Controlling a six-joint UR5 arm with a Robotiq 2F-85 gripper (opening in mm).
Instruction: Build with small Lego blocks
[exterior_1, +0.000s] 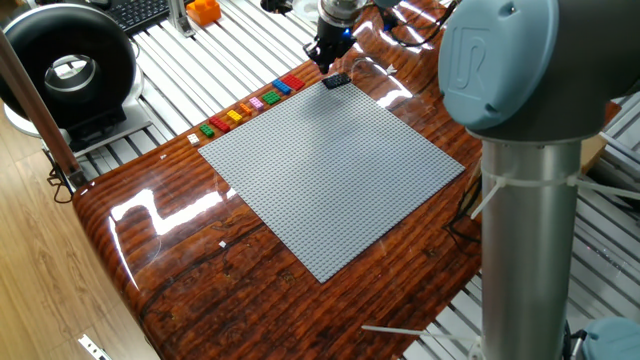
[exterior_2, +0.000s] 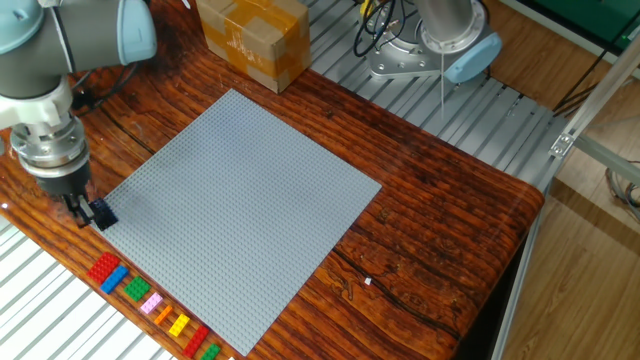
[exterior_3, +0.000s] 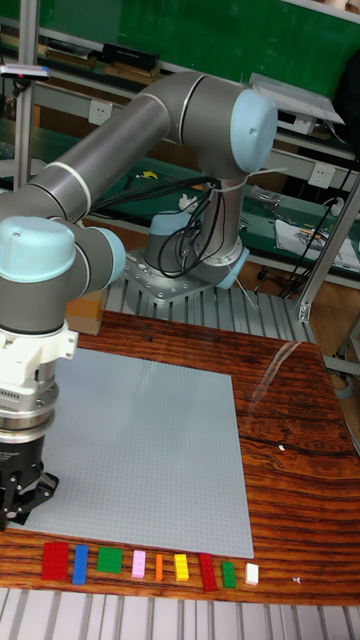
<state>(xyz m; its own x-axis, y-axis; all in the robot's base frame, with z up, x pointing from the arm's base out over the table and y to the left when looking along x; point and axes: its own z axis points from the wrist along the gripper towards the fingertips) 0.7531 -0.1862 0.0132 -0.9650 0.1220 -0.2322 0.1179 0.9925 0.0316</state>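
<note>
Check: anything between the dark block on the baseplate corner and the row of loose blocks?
Nothing. In the other fixed view only bare baseplate edge and wood separate the dark block from the row.

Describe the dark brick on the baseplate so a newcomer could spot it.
Find the big grey baseplate on the wooden table. At its corner nearest the arm's tool sits a dark blue brick, the only one on the plate; the coloured bricks line up off its edge.
</note>
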